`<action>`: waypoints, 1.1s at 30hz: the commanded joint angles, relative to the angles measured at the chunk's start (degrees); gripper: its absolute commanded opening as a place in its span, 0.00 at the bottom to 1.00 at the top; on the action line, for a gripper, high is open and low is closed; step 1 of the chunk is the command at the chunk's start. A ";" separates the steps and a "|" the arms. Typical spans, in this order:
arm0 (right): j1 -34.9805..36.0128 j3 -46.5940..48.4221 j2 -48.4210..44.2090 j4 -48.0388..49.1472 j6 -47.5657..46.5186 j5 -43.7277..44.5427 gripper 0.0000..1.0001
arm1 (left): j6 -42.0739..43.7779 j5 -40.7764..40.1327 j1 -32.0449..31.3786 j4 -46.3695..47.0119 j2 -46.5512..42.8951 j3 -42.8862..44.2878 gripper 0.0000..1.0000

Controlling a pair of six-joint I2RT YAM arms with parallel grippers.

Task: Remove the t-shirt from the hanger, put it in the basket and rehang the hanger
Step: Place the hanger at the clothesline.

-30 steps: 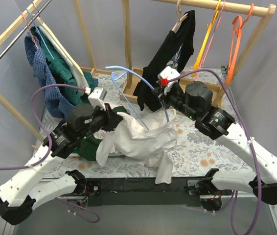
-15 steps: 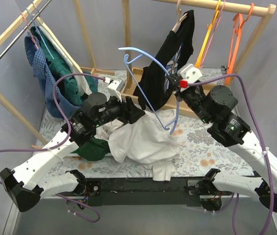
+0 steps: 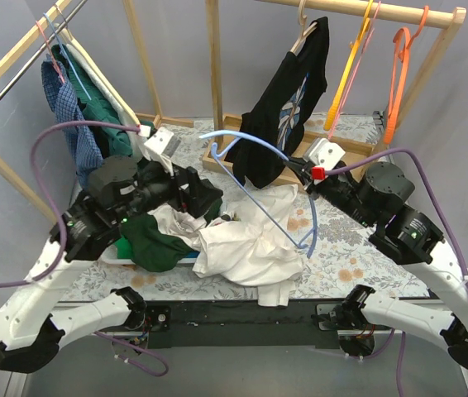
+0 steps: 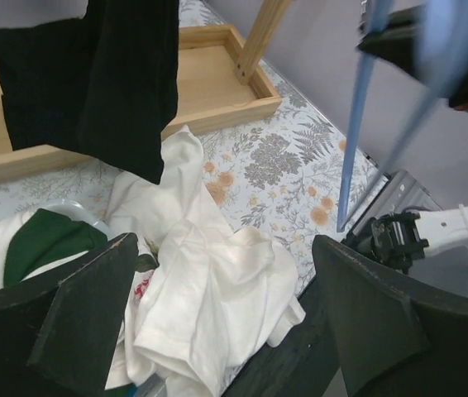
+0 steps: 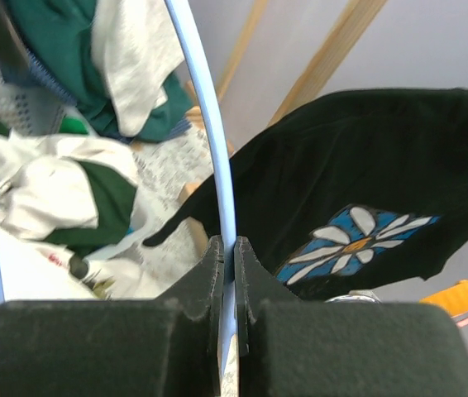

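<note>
Pinching hanger (image 5: 224, 198) in right tool (image 5: 227, 252), t-shirt (image 3: 246, 240) heaped

Blurry blue hanger (image 4: 352, 141), top off-frame

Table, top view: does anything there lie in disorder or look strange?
The white t-shirt lies crumpled in a heap on the table, with one end hanging over the near edge. A dark green garment is bunched beside it. The right pincer holds the blue hanger bare and tilted above them.
</note>
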 commanded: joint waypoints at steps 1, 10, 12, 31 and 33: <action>0.18 -0.84 -2.75 -5.72 0.39 -3.47 0.01 | 7.27 3.04 0.05 -18.52 -1.66 11.04 0.85; 0.18 -3.92 -3.29 -12.06 -0.84 -6.80 0.01 | 6.40 3.63 0.13 -22.18 -1.40 20.90 0.90; 0.27 -3.04 -2.76 -14.34 -1.01 -10.49 0.01 | 6.14 5.31 0.05 -21.73 0.35 22.13 0.90; 6.42 2.15 2.17 -22.53 -4.61 -14.12 0.01 | -0.19 22.80 0.13 -16.63 13.02 15.73 0.80; 7.04 2.50 2.26 -22.26 -4.79 -13.50 0.01 | -0.46 24.91 0.13 -16.72 13.19 15.20 0.76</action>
